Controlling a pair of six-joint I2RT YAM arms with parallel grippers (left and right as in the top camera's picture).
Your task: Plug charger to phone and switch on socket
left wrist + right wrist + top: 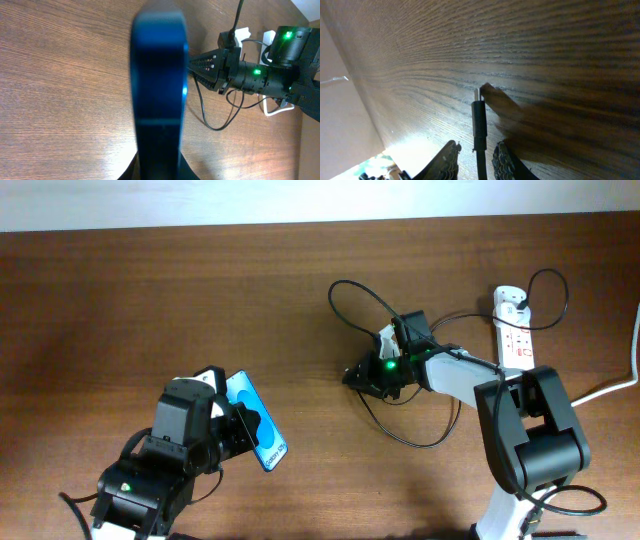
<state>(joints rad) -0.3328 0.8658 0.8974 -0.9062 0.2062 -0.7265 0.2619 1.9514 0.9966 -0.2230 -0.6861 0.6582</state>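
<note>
Found the phone (255, 420) gripped in the left pincer (232, 418), raised off the counter (150, 300) at the near left. Tilted on a long edge, blue screen facing up and rightward. Saw it only end-on and blurred from the left wrist, filling the middle of that view.

Saw a white adapter (510, 298) seated at the far end of the socket (516, 340). Traced the charger (420, 442) out of it in slack black loops over the right half of the counter. Noted the socket flat at the far right, lengthwise toward the far edge, with the right arm's base just in front of it. Followed a thick white cord (612, 388) off the right edge.

Found the right pincer (362, 376) closing on the charger a little behind its plug, near the middle of the counter. From the right wrist, saw the cable passing between the two fingers (447, 160) and the plug with its small metal tip sticking out ahead, low over the wood. Could not tell whether touching it.

Saw plug and phone apart, bare wood between them, the pincer's nose aimed toward the phone. Noted broad open wood across the far left and centre. Found the near right crowded by cable loops and the right arm.
</note>
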